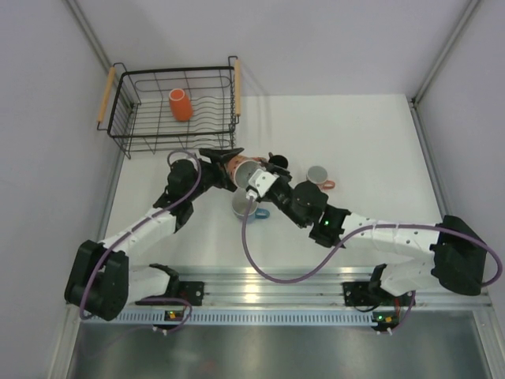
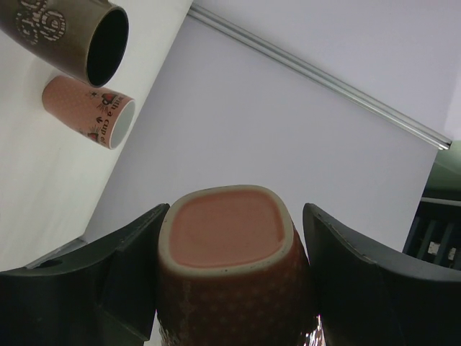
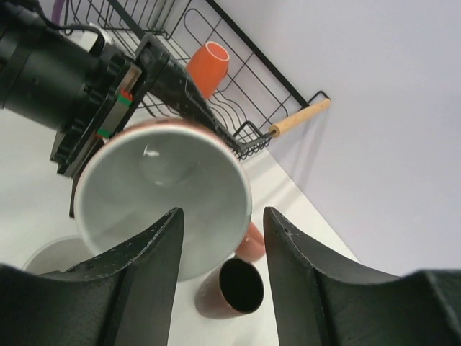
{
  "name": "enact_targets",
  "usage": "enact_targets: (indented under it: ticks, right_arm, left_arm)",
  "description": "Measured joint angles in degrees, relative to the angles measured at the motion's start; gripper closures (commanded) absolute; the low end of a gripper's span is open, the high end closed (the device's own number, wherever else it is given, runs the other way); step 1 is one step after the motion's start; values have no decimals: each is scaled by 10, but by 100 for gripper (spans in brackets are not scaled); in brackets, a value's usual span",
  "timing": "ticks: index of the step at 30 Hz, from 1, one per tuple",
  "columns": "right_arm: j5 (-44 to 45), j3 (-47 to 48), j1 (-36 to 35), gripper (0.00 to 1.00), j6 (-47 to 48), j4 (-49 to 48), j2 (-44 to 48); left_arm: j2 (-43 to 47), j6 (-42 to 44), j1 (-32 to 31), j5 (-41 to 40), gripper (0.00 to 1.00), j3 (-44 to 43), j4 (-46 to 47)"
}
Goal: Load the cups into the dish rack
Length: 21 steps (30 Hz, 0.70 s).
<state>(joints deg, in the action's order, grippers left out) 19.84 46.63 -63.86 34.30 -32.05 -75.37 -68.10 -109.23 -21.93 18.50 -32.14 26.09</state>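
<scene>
pink mug (image 2: 227, 231): left wrist shows base (gripped), right wrist inside.

White table (image 1: 371, 142) w/ dish rack (image 1: 175, 142) far-left; blue mug (image 1: 241, 207), pink mug (image 1: 319, 175), brown mug (image 3: 209, 295) near mid.

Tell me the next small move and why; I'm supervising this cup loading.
Probably back the right pincer away: it stands open at the mouth of the pink cup, which the left pincer grips. The left can then carry it to the dish rack.
</scene>
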Motion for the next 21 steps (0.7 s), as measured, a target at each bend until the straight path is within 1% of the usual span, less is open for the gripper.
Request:
enact_targets:
  ticks: [4,9,12,17,21]
  right_arm:
    - [11,-27,0,50,-5,-1,19]
    - [32,-59,0,49,-14,-1,74]
    - [46,-74,0,49,-16,-3,108]
    - [70,-95,0,48,-15,-8,143]
    - [85,-113,0,47,-15,-11,157]
  left_arm:
    - [-15,4,23,3,100,-9,4]
    - [-46,36,57,12,100,-59,1]
    - [-73,63,78,22,100,-108,1]
    - [-124,108,88,43,100,-172,2]
    - [-190,178,99,71,100,-264,-26]
